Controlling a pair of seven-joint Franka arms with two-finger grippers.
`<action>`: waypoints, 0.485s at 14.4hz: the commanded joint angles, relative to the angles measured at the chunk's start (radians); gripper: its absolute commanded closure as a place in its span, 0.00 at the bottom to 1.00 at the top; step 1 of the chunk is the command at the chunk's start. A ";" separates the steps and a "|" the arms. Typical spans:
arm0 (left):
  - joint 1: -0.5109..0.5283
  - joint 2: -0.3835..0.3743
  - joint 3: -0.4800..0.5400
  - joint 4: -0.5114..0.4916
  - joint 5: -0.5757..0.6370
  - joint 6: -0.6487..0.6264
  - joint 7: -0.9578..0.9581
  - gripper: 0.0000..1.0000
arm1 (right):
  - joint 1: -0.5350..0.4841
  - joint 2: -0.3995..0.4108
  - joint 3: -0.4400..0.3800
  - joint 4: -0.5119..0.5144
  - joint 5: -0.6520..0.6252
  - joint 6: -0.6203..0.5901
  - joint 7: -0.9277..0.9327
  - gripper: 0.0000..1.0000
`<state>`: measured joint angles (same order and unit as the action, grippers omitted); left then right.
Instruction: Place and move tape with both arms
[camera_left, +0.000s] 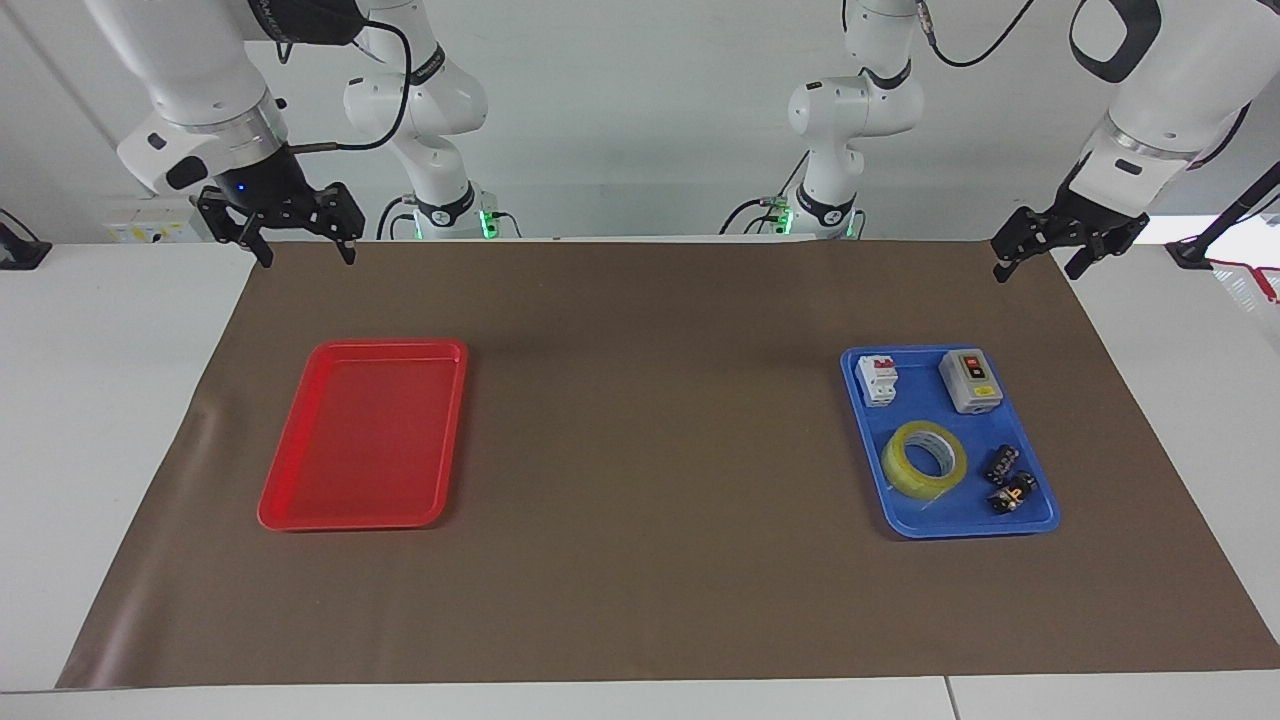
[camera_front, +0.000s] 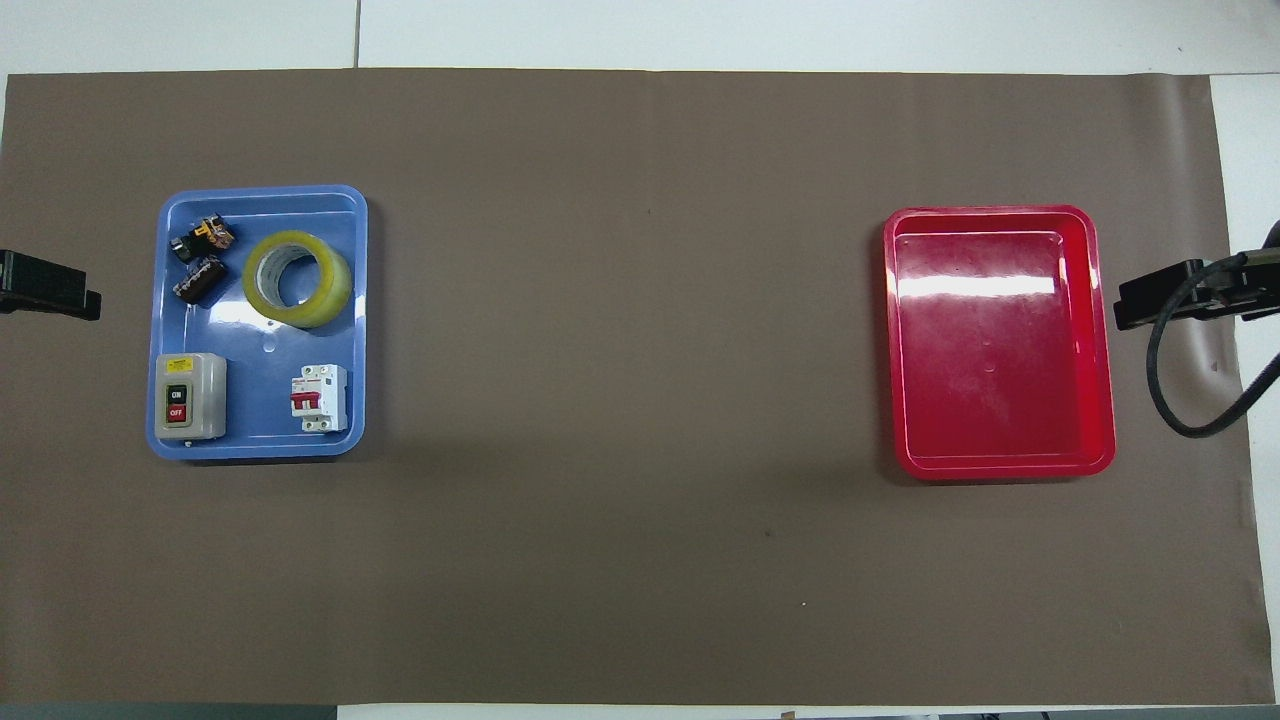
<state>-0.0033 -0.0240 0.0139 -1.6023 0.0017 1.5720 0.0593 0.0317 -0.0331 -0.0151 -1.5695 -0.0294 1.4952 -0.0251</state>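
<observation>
A brown mat (camera_left: 650, 560) covers most of the white worktop (camera_left: 90, 400). On it, toward the left arm's end, sits a blue tray (camera_left: 1040, 520) holding a grey on/off switch box (camera_left: 970, 381) and, beside it, a white circuit breaker (camera_left: 878, 380), both at the tray's end nearer the robots. Two small black parts (camera_left: 1008, 480) lie at its farther end. An empty red tray (camera_left: 365, 435) sits toward the right arm's end, well apart.

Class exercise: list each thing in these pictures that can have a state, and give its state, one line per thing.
tape: lying flat in the blue tray, untouched.
red tray: empty.
grey switch box: in the blue tray.
left tool: open, empty, waiting above the mat's short side.
right tool: open, empty, likewise.
</observation>
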 joint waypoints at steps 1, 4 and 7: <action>0.006 -0.030 0.003 -0.030 -0.028 0.005 0.007 0.00 | -0.013 -0.008 0.006 -0.006 -0.004 0.000 -0.013 0.00; 0.006 -0.028 0.001 -0.030 -0.028 0.008 0.005 0.00 | -0.013 -0.008 0.006 -0.006 -0.004 0.002 -0.013 0.00; 0.006 -0.028 0.001 -0.030 -0.028 0.014 0.011 0.00 | -0.012 -0.008 0.006 -0.007 -0.004 0.002 -0.013 0.00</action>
<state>-0.0033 -0.0240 0.0139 -1.6024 0.0017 1.5718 0.0593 0.0317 -0.0331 -0.0151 -1.5696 -0.0294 1.4952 -0.0251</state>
